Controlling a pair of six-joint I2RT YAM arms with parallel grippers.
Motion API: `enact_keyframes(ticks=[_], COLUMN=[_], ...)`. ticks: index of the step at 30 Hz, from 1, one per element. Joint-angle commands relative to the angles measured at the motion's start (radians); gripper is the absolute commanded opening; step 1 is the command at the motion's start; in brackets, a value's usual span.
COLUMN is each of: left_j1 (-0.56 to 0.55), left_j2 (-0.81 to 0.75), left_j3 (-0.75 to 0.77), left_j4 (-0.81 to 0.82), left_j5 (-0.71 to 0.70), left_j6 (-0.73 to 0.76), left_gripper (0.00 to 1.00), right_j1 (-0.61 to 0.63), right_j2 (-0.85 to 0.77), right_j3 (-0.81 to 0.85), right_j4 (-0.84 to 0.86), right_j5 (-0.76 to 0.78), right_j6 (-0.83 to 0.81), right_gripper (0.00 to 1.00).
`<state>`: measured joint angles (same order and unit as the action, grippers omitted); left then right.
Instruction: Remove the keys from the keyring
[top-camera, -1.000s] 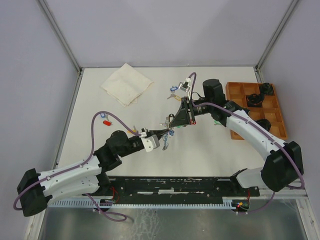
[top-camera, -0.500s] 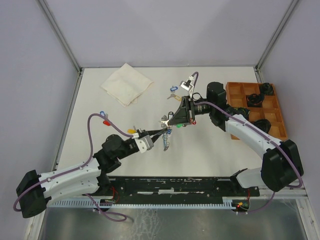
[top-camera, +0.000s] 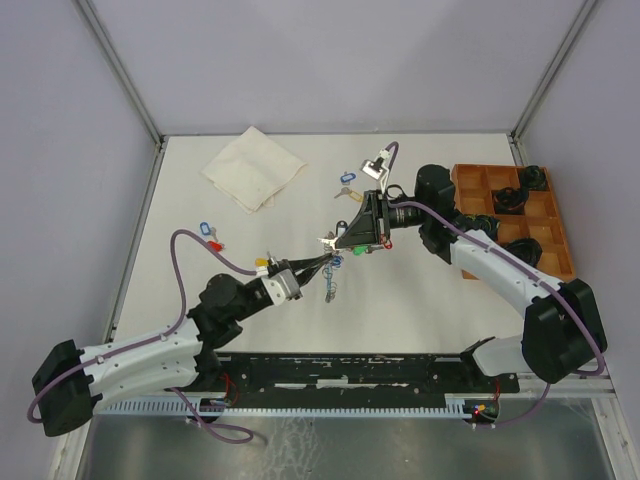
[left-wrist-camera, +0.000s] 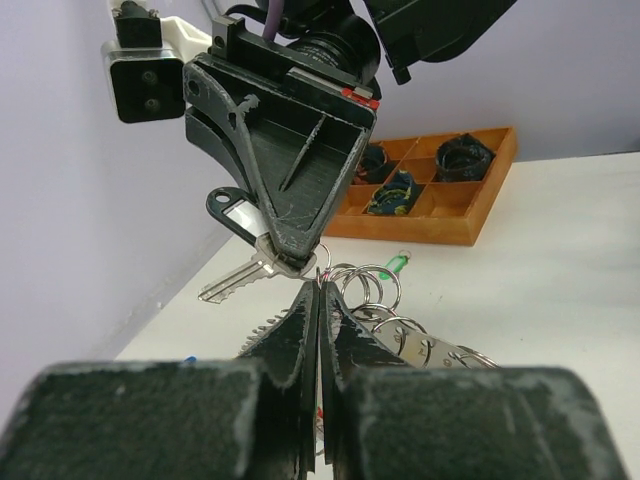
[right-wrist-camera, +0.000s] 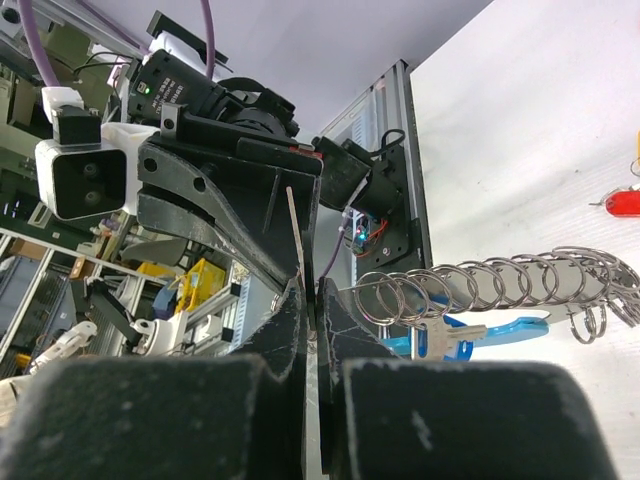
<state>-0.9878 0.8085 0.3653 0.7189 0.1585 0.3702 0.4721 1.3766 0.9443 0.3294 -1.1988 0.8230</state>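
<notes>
**Both hands clenched at the keyring over mid-tabletop**

From the top camera, the left hand (top-camera: 322, 263) and the right hand (top-camera: 334, 241) are meeting tip to tip above the middle of the tabletop (top-camera: 420, 300). The keyring (top-camera: 331, 280) is dangling from that meeting point. Its long axis is running from the fingertips toward the near edge; whether its lower end is touching the surface I cannot tell. A silver key (top-camera: 325, 240) is sticking out leftward at the right hand's tip. A blue-tagged key (top-camera: 347, 185) is lying well apart toward the far side, and a red tag (top-camera: 212, 241) is lying near the left edge. A folded cloth (top-camera: 253, 167) and a wooden tray (top-camera: 510, 225) are sitting at the far left and the right.

In the left wrist view, the left hand's fingers (left-wrist-camera: 290, 340) are pressing flat together with no gap. Their tips are pinching the keyring where its small rings (left-wrist-camera: 368, 290) are bunching. The right hand is pointing down from above with its jaws closed too, and it is gripping the head of the silver key. The key's blade is pointing down and left, and a dark tag (left-wrist-camera: 232, 207) is hanging beside it.

In the right wrist view, the right hand's fingers (right-wrist-camera: 345, 330) are squeezing shut. The keyring is stretching rightward from the fingertips as a level row of rings. A light-blue band (right-wrist-camera: 505, 328) is running beneath that row, and a small key (right-wrist-camera: 440, 338) is hanging from it.
</notes>
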Motion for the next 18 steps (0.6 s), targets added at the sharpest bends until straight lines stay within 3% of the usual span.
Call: enact_keyframes(ticks=[1,11,18], left_j1=[-0.001,0.0,-0.001], left_j2=[-0.016,0.064,0.081], left_j3=[-0.024,-0.092,-0.063], left_j4=[0.188,0.451,0.365], left_j5=[-0.023,-0.109,-0.122], left_j6=[-0.07,-0.146,-0.174], left_gripper=[0.03,0.03,0.03], right_j1=[-0.028,-0.027,-0.027], right_j2=[-0.022,-0.05,-0.077], right_j3=[-0.007,-0.05,-0.039], right_j4=[0.097,0.116,0.1], right_j5=[0.04,0.146,0.131], right_j6=[0.036,0.144,0.092], right_gripper=[0.01,0.01,0.0])
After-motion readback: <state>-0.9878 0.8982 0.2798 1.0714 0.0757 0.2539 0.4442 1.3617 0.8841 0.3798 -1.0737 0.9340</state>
